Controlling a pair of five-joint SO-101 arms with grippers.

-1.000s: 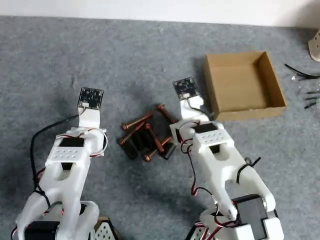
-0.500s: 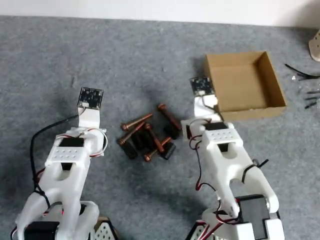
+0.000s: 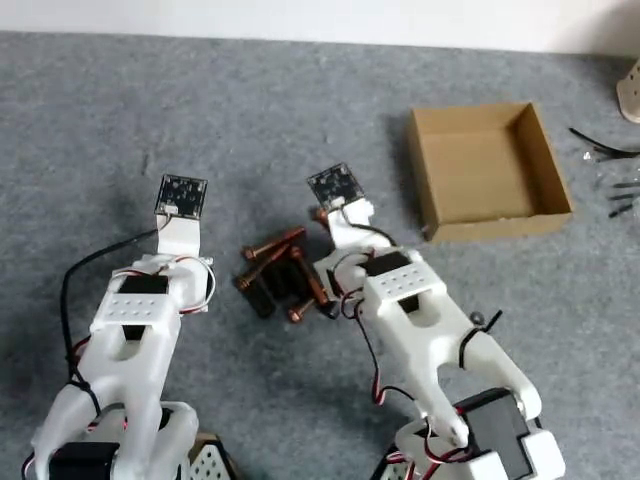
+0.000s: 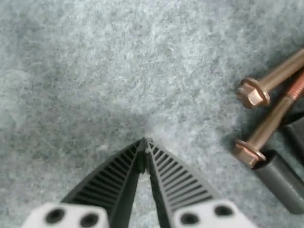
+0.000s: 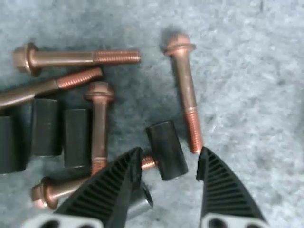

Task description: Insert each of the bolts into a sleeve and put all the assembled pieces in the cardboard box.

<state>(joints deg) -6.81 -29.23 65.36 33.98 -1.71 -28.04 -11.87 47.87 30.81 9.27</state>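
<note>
Bolts (image 5: 184, 90) and sleeves (image 5: 47, 126) are lying heaped on the table (image 3: 150, 100), well apart from the empty cardboard box (image 3: 490, 228) — the right arm's jaws are hanging apart over one sleeve (image 5: 166, 149), likely to grasp it — the left arm's jaws are resting together alongside.

Grey carpeted table (image 3: 150, 100): bolts (image 3: 275, 243), black sleeves (image 3: 260, 298) heaped; cardboard box (image 3: 495, 225) nearby; black bits (image 3: 618, 190).

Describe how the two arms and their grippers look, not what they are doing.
The left arm and right arm have white plastic shells over black motors, with thin red, white and black wires at the joints; a thicker black cable trails beside the left one. Each wrist carries a small dark square circuit board. The fingers are black, ribbed and pointed, on white bases.
</note>
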